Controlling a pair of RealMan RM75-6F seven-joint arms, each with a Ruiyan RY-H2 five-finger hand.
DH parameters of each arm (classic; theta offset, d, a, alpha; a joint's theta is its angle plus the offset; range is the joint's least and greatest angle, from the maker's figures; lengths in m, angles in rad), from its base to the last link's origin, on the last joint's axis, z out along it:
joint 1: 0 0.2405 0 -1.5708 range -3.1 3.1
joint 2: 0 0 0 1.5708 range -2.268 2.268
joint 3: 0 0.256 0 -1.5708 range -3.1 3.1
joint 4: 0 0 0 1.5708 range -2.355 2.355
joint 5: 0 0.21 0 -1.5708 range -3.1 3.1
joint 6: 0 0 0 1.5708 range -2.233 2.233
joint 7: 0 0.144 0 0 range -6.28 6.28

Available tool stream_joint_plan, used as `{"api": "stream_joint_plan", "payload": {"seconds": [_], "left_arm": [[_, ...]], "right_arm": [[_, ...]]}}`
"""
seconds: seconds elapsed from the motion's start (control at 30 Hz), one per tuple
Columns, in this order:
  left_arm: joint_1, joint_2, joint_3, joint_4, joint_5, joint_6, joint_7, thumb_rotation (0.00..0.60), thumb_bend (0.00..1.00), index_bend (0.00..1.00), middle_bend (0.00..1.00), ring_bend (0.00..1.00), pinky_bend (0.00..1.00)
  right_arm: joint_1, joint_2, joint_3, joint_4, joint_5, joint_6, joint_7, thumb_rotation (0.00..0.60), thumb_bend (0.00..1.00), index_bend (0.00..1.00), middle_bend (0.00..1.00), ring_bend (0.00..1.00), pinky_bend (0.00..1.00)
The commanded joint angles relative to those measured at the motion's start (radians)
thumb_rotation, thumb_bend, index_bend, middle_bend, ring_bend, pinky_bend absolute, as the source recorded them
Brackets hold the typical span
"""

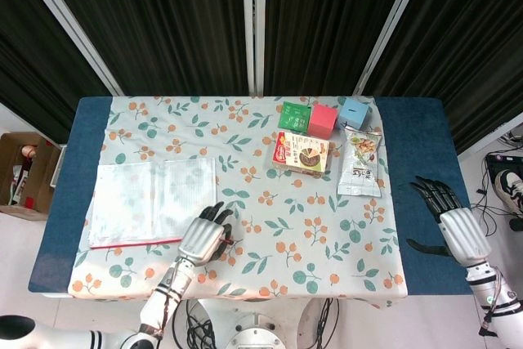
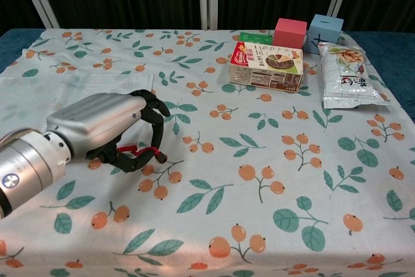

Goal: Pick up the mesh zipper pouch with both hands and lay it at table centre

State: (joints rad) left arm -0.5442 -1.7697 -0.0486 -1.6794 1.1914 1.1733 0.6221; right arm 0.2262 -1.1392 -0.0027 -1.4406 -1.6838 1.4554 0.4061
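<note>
Left robot hand (image 2: 107,128) pinches the mesh zipper pouch (image 1: 153,200) at its red corner; snack box (image 2: 266,65) and packet (image 2: 345,74) lie well right; right robot hand (image 1: 451,217) spread.

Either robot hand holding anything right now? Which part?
Left robot hand pinches the mesh zipper pouch at its red zipper edge's near right corner. Right robot hand holds nothing, fingers apart.

Left hand (image 2: 104,129) curled, right hand (image 1: 454,220) spread.

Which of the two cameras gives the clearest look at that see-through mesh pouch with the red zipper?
The head view: the white mesh zipper pouch lies flat, wholly in frame, its red zipper along the near edge. The chest view cuts it off at the picture's left edge, partly behind the left hand.
</note>
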Motion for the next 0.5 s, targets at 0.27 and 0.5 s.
{"api": "stream_joint_plan", "payload": {"seconds": [0.27,0.5], "left_arm": [[0.029,0.096,-0.032,-0.109,0.210,0.093,-0.263,0.600,0.50,0.62,0.18,0.06,0.16],[0.026,0.164,-0.091,-0.177,0.263,0.125,-0.363,0.600,0.50,0.63,0.18,0.06,0.16]], "right_arm": [[0.086,0.058,0.022,-0.053,-0.063,-0.027,0.091,0.600,0.03,0.00,0.05,0.00,0.04],[0.227,0.099,0.062,-0.101,-0.071,-0.165,0.201,0.600,0.03,0.04,0.09,0.00,0.04]]}}
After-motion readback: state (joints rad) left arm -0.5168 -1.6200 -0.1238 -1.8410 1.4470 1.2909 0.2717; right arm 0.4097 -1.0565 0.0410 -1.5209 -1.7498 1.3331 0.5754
